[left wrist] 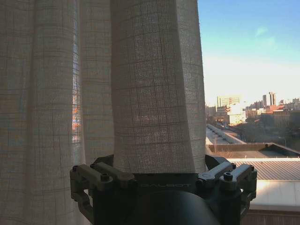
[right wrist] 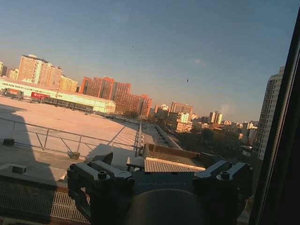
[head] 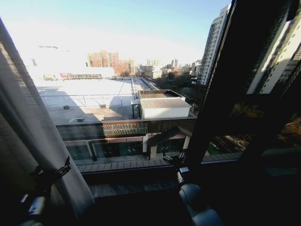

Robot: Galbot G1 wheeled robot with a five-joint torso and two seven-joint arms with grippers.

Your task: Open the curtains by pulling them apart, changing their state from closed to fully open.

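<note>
Sheer white curtain, pleats running vertically, hanging between parted jaws of left gripper, unclamped. Right gripper parted on nothing, facing bare window glass.

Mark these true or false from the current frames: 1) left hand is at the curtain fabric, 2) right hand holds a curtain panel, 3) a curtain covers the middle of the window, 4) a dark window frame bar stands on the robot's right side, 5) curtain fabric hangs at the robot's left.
1) True. The left hand has a curtain fold between its fingers.
2) False. The right hand is open with bare glass and city beyond it.
3) False. The middle of the window is uncovered in the head view.
4) True. The window frame bar rises there.
5) True. The panel is gathered at the left edge.
</note>
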